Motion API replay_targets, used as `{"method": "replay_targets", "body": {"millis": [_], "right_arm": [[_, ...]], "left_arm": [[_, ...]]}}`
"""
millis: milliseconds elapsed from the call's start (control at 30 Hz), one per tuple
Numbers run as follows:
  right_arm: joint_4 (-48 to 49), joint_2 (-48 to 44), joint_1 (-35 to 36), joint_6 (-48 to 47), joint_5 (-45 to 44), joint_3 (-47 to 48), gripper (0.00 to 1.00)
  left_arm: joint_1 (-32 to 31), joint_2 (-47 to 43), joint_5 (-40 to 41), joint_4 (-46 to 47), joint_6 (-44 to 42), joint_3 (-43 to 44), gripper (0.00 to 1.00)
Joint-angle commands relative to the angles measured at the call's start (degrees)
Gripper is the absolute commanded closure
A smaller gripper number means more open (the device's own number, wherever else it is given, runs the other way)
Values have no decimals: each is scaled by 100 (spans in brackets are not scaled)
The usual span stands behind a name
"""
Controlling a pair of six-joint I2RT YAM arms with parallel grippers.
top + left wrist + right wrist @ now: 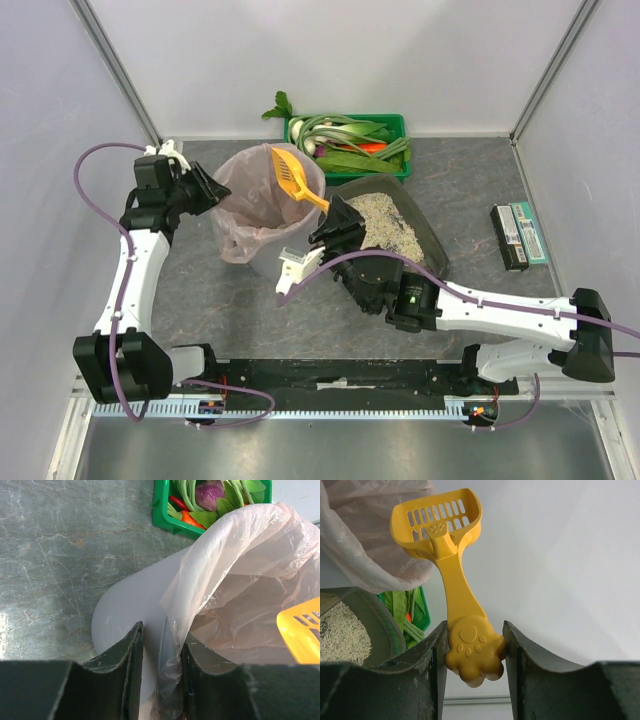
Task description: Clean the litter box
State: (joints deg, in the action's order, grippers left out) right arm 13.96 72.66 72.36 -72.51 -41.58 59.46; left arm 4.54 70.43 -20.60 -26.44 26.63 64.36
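Toward the left edge of the bench (200, 300), pinching the lined rim of the bin (238, 225) with the left hand (215, 190). Above the bin, clamping the yellow scoop (292, 172) by its paw-shaped handle in the right hand (335, 215). Just beside the bin's right, near the far edge: the litter box (432, 245).

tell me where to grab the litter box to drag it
Likely the litter box by its right rim, from above, fingers straddling the thin upright wall. That side is bare; the bin crowds the left, the green crate the far end, and the right gripper with the scoop hangs over the near-left corner.
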Motion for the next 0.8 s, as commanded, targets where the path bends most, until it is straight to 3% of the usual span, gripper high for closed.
{"method": "replay_targets", "body": {"millis": [0,233,500,667,767], "right_arm": [[380,-94,392,-343,-508,-74,100],[204,-332,745,369,-1220,-962,100],[1179,-165,754,518,-1457,-445,100],[1408,-121,754,1045,-1862,39,100],[1514,-295,727,1510,-2134,109,100]], "left_arm": [[-102,181,-304,-204,53,164,74],[-120,225,-278,-222,123,270,75],[-163,190,-225,-310,18,411,74],[-163,155,-164,-318,-70,551,57],[-172,137,-164,-318,-176,639,40]]}}
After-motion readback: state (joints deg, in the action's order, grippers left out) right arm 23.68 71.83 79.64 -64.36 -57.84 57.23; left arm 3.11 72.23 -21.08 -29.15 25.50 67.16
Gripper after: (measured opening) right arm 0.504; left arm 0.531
